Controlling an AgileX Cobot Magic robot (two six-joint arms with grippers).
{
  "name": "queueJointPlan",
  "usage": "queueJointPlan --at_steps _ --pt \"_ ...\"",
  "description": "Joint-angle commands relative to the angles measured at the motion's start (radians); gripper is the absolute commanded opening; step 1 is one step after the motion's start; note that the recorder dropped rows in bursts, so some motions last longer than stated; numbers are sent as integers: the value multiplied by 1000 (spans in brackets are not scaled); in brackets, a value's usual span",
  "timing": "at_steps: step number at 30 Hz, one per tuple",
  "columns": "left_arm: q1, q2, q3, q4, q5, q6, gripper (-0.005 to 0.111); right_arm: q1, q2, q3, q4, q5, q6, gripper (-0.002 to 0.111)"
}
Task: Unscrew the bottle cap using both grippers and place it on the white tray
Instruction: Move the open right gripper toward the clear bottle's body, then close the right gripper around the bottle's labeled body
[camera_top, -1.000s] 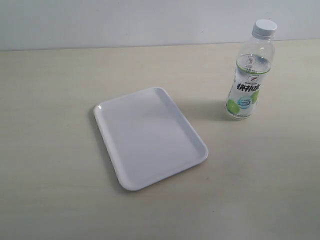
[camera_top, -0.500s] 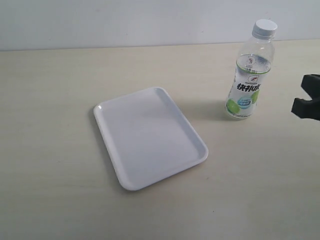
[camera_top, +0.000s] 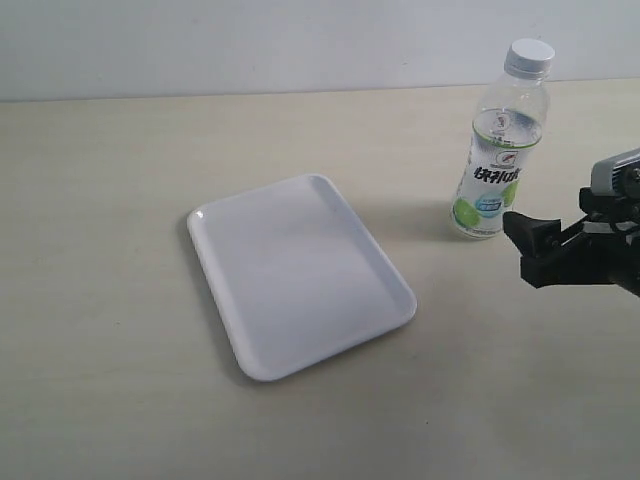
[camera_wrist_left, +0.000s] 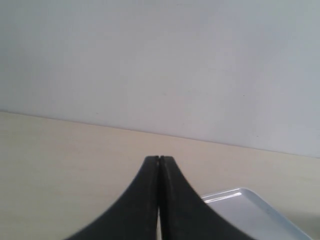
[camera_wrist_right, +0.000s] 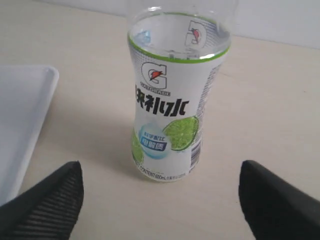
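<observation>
The bottle (camera_top: 495, 165) stands upright at the back right of the table, with the white bottle cap (camera_top: 529, 56) screwed on top. My right gripper (camera_top: 522, 248) has come in from the right edge and is open, its tips just right of the bottle's base and not touching it. In the right wrist view the bottle (camera_wrist_right: 170, 115) stands ahead between the wide-spread fingers (camera_wrist_right: 55, 197); the cap is out of that frame. The white tray (camera_top: 205, 222) lies empty at the centre, left of the bottle. My left gripper (camera_wrist_left: 159, 161) is shut on nothing, and it does not appear in the exterior view.
A pale wall runs along the table's far edge behind the bottle. One tray corner (camera_wrist_left: 250, 197) shows beside the left gripper, and the tray's edge (camera_wrist_right: 30, 100) lies to one side of the bottle in the right wrist view.
My right gripper has entered from the right edge and moved left toward the bottle's base. The bottle and tray have not moved.
</observation>
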Motion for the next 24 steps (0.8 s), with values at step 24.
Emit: queueJointPlan --at_steps 24 --pt "-5 -7 3 -7 -6 -27 0 -3 411 -260 -35 -269 -81 98"
